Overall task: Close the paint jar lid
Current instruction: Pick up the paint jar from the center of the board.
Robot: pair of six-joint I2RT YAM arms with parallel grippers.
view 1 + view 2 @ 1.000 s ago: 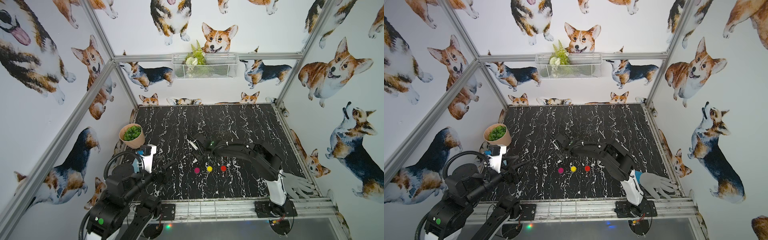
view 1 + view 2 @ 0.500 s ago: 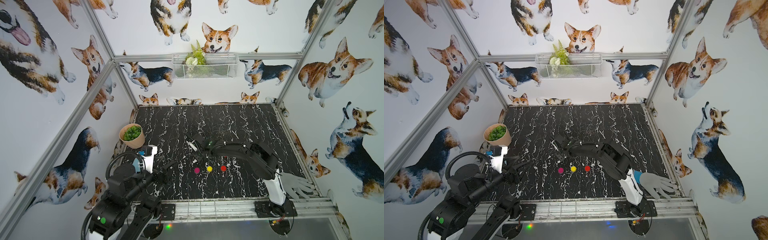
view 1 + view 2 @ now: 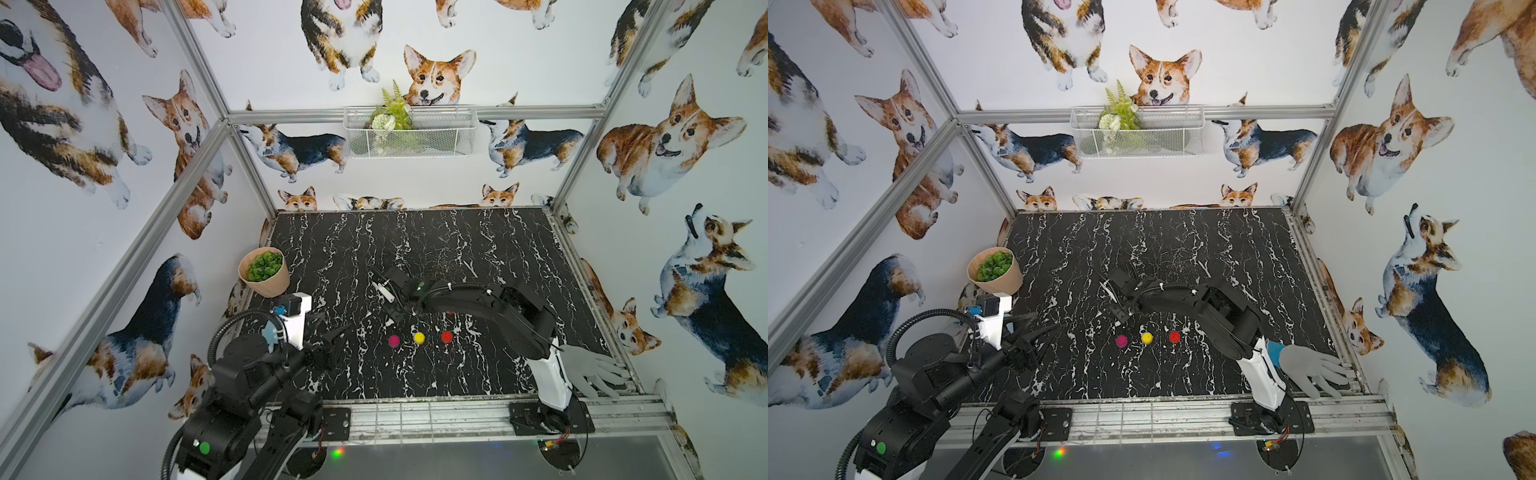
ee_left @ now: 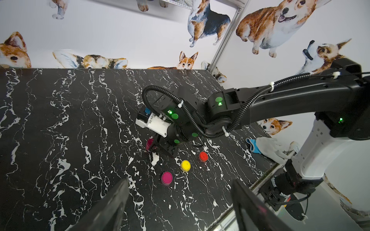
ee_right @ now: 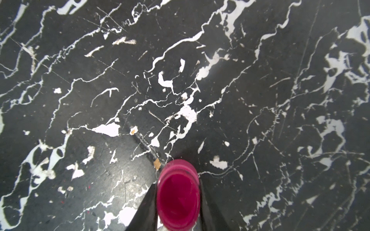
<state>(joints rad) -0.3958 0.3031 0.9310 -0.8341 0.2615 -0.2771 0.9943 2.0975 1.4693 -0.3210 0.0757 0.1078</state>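
**Magenta jar clamped in the right fingers, mouth open**

Magenta paint jar (image 5: 178,196), the only one, sits between the right fingers (image 5: 147,208), which are closed tight on its sides. Its open mouth faces the right wrist camera. It is held low over the middle of the desk (image 3: 457,249); whether its base touches I cannot tell. Nearer the front edge lie three small round things in a row, apart from one another: a magenta piece (image 4: 167,178), a yellow piece (image 4: 185,165) and a red piece (image 4: 203,156). Whether they are lids or capped pots I cannot tell. The left fingers (image 4: 116,200) stand wide apart with nothing between them, above the front left of the desk.

The desk is black with white marble veins, scuffed in places. White walls printed with corgis and an aluminium frame enclose it. One tan plant pot (image 3: 264,272) of green leaves stands at the left edge. One grey glove (image 3: 590,370) lies at the front right corner, beside the right arm's base. One white wire basket (image 3: 409,133) holding a fern hangs on the back wall.
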